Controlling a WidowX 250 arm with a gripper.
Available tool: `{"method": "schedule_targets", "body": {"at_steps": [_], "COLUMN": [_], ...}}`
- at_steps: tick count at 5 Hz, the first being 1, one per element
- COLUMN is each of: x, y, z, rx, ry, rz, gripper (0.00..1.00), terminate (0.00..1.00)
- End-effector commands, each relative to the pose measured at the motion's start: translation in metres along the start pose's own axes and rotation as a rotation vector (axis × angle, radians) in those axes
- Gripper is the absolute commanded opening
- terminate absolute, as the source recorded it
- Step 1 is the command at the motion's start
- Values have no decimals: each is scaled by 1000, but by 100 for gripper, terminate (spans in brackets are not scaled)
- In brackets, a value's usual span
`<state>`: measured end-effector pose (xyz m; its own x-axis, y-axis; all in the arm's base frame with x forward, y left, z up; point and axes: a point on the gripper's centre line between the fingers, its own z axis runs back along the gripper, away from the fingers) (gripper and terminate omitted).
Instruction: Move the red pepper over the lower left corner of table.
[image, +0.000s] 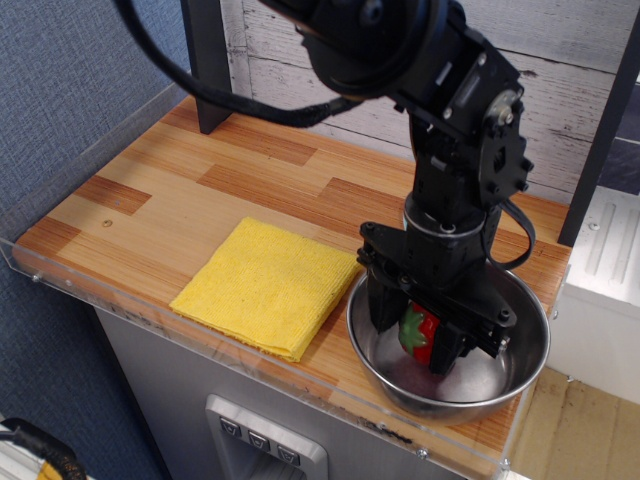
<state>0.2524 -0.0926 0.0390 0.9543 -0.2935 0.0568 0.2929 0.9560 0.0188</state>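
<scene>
Black pincer fingers of the gripper (418, 338) are closed around the red pepper (420, 333), one finger on each side of it, in the lower right of the frame. Only part of the pepper shows between them: glossy red skin with a bit of green cap on its left side. Whether it touches the bowl floor cannot be told. Gripper and pepper sit inside the steel bowl (520, 352), which stands at the lower right corner of the wooden table (150, 200). A yellow cloth (267, 285) lies flat just left of the bowl, at lower centre. A light blue utensil is mostly hidden behind the arm. The table's left end is bare wood.
</scene>
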Motion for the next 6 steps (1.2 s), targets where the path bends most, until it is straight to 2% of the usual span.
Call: {"method": "schedule_targets", "body": {"at_steps": [1,2,3,4,5,6], "x": [8,0,-7,-19,-54,-76], "y": [34,85,136,185,224,230], "z": [75,97,95,74,66,62], "rx": [-20,-2,-14,-7,10,12], "ry": [-134,-140,-137,-76,-28,-14], "rz": [71,175,282,320,315,321], "gripper": [0,0,0,0,0,0], "terminate": [0,0,0,0,0,0]}}
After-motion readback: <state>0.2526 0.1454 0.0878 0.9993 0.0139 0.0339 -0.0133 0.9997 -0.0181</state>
